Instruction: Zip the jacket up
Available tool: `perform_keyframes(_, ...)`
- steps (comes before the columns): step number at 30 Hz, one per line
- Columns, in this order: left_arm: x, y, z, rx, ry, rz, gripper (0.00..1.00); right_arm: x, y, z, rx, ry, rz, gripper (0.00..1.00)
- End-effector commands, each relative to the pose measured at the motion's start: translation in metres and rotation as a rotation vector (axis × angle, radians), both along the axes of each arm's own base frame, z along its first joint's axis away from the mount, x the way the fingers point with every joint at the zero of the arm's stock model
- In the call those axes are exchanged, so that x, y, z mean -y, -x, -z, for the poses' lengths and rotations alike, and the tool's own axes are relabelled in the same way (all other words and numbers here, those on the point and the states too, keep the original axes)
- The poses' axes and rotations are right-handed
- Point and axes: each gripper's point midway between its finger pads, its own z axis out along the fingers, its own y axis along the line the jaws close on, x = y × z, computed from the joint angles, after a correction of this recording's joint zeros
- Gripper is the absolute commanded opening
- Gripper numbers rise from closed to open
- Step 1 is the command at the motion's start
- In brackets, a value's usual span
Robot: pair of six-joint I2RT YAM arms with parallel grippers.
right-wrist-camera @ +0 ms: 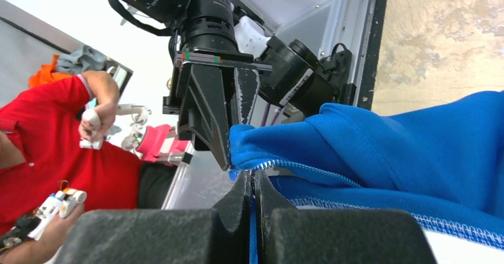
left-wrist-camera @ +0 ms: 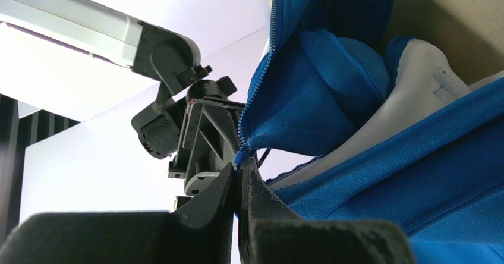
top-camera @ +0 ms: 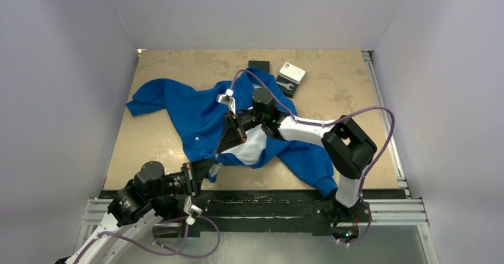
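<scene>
Plainly, the zipping has hardly begun. The jacket lies spread across the middle of the tabletop, with one sleeve reaching toward 10 o'clock and the other trailing toward 5 o'clock. Its front hangs open, so the pale lining shows near 6 o'clock. Both arms meet at the bottom hem there. The left arm comes in from 7 o'clock, and its jaws are pressed tight on the lowest corner of the front edge, right where the line of zip teeth ends. The right arm reaches over the cloth from 4 o'clock, and its jaws are likewise clamped narrow on blue fabric at the zip edge, tip to tip with the left pair. Two rows of teeth can be made out. I cannot tell where the slider sits or whether the two halves are joined at the base. By my reckoning, what is left is nearly everything: mating the two ends, then drawing the slider up toward the collar at 12 o'clock. A small white box sits apart near 1 o'clock.
</scene>
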Motion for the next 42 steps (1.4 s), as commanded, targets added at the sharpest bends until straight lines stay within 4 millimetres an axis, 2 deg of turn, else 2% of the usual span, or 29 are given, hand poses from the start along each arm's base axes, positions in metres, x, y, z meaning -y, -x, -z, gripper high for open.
perform_keyframes(1,0.004,0.008,-0.017,0.034,0.042,0.048,0.0,-0.007,-0.021,-0.012,0.125,0.008,0.108,0.0)
perform_keyframes(8,0.004,0.009,-0.016,0.021,0.047,0.049,0.0,-0.013,-0.042,-0.004,0.201,0.093,0.273,0.0)
perform_keyframes(16,0.006,0.01,-0.015,-0.004,0.05,0.061,0.0,-0.007,-0.061,-0.005,0.195,0.209,0.59,0.0)
perform_keyframes(27,0.007,0.014,-0.022,-0.038,0.07,0.072,0.0,-0.003,-0.083,0.01,0.325,0.35,0.796,0.0)
perform_keyframes(30,0.005,0.014,-0.021,-0.055,0.073,0.062,0.0,-0.004,-0.08,0.001,0.346,0.326,0.794,0.0)
perform_keyframes(33,0.003,0.01,-0.017,-0.097,0.083,0.031,0.0,-0.011,-0.064,-0.009,0.351,0.285,0.727,0.0)
perform_keyframes(34,0.003,0.008,-0.016,-0.11,0.087,0.015,0.01,-0.012,-0.06,-0.011,0.352,0.277,0.704,0.0)
perform_keyframes(36,0.001,0.002,-0.015,-0.152,0.12,-0.024,0.27,-0.012,-0.053,-0.016,0.352,0.261,0.668,0.0)
perform_keyframes(37,0.0,-0.001,-0.014,-0.165,0.13,-0.04,0.33,-0.012,-0.05,-0.016,0.351,0.26,0.656,0.0)
perform_keyframes(39,-0.002,-0.005,-0.011,-0.181,0.136,-0.07,0.39,-0.011,-0.045,-0.018,0.348,0.255,0.636,0.0)
perform_keyframes(42,-0.002,-0.009,-0.011,-0.219,0.154,-0.09,0.41,-0.01,-0.04,-0.02,0.343,0.247,0.618,0.0)
